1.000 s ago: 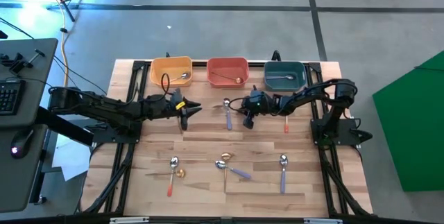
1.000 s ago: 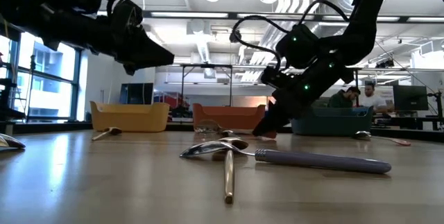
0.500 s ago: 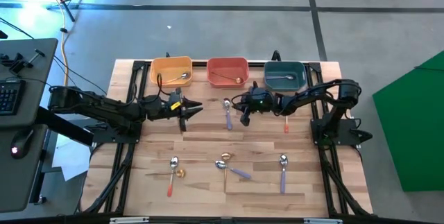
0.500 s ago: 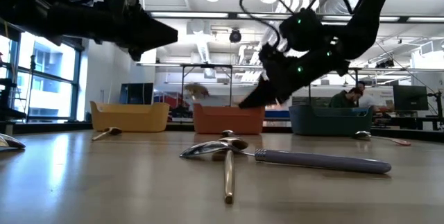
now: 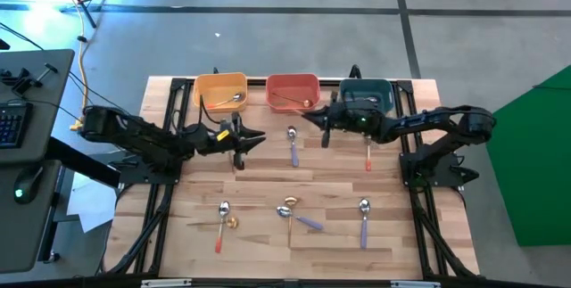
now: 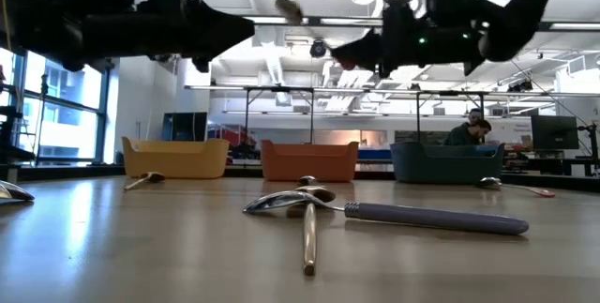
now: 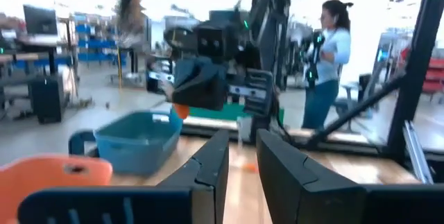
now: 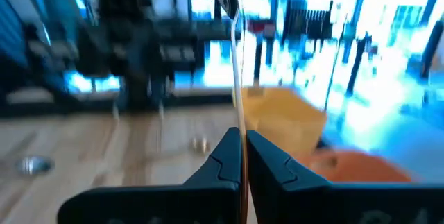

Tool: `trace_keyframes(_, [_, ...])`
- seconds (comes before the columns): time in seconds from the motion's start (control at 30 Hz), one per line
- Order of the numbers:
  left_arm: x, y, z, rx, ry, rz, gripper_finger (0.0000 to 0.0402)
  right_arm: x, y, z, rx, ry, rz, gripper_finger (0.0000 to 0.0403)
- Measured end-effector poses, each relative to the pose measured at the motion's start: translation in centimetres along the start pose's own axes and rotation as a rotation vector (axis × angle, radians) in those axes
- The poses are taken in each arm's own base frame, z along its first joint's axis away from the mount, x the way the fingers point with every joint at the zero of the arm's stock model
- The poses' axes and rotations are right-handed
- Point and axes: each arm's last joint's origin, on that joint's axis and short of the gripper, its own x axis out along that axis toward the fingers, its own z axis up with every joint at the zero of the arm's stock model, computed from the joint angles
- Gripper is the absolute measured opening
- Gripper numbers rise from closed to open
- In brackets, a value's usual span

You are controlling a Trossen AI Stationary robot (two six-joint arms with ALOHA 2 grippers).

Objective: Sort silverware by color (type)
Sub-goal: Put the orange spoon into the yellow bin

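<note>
High view: right gripper (image 5: 310, 116) sits at about 12 o'clock on the table (image 5: 268, 234), just off the red bin (image 5: 293, 92). The right wrist view shows its fingers (image 8: 225, 156) clamped on the thin stem of a spoon (image 8: 232, 37) with the bowl pointing away, a hold that suits carrying it over a bin rim. By the reddish tip seen in the low view, my judgement is that it is bound for the yellow bin, which already holds one spoon.

Left gripper (image 5: 252, 137) hangs at about 10 o'clock, clear of the surface, fingers (image 7: 208, 172) narrowly parted with nothing between them; it appears to be waiting.

Remaining silverware: one purple-handled spoon (image 5: 293, 145) at centre near the bins, a red-handled one (image 5: 368, 156) at about 2 o'clock, and three loose groups along the 6 o'clock edge, two of them crossed. The yellow bin (image 5: 220, 92) and teal bin (image 5: 366, 96) each hold a spoon.

Surface is pale wood planking on a black frame. Beyond lies a grey floor, a green panel at 3 o'clock, a desk at 9 o'clock. A person (image 7: 327, 64) stands in the workshop behind.
</note>
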Motion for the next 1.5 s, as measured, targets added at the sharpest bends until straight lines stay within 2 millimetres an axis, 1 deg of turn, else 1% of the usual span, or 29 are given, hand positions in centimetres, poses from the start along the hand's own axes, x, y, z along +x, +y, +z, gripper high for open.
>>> trace_keyframes(0.13, [1.8, 0.8, 0.1, -0.002, -0.028, -0.004, 0.0071, -1.3, 0.4, 0.0, -0.019, -0.132, 0.03, 0.0])
trace_keyframes(0.2, [3.2, 1.1, 0.2, 0.002, -0.038, -0.012, 0.0079, -1.8, 0.8, 0.1, -0.027, -0.178, 0.042, 0.0])
trace_keyframes(0.37, [6.7, 1.7, 1.2, 0.031, -0.096, -0.053, 0.0111, -2.0, 1.7, 0.9, -0.047, -0.279, 0.072, 0.0])
trace_keyframes(0.47, [7.9, 2.3, 1.8, 0.045, -0.124, -0.046, 0.0133, -2.1, 2.1, 1.3, -0.069, -0.321, 0.079, 0.0])
trace_keyframes(0.57, [8.7, 2.7, 2.1, 0.028, -0.141, -0.039, 0.0151, -2.2, 2.5, 1.7, -0.08, -0.361, 0.091, 0.0])
trace_keyframes(0.7, [10.0, 2.8, 2.3, -0.004, -0.152, -0.123, 0.0164, -2.3, 3.0, 1.8, -0.092, -0.38, 0.107, 0.0])
trace_keyframes(0.93, [12.0, 2.9, 2.2, -0.018, -0.164, -0.175, 0.0164, -2.4, 3.9, 2.2, -0.114, -0.422, 0.134, 0.0])
trace_keyframes(1.07, [12.9, 2.7, 2.7, -0.011, -0.189, -0.22, 0.0164, -2.4, 4.0, 2.2, -0.117, -0.426, 0.135, 0.0])
trace_keyframes(1.23, [13.5, 2.6, 3.5, -0.006, -0.216, -0.226, 0.0163, -2.4, 4.0, 2.3, -0.117, -0.428, 0.135, 0.0])
trace_keyframes(1.33, [13.8, 2.5, 4.0, 0.004, -0.238, -0.268, 0.0163, -2.4, 4.0, 2.3, -0.117, -0.428, 0.135, 0.0])
trace_keyframes(1.5, [14.2, 1.7, 4.6, 0.036, -0.257, -0.333, 0.0163, -2.4, 4.0, 2.2, -0.113, -0.427, 0.136, 0.0])
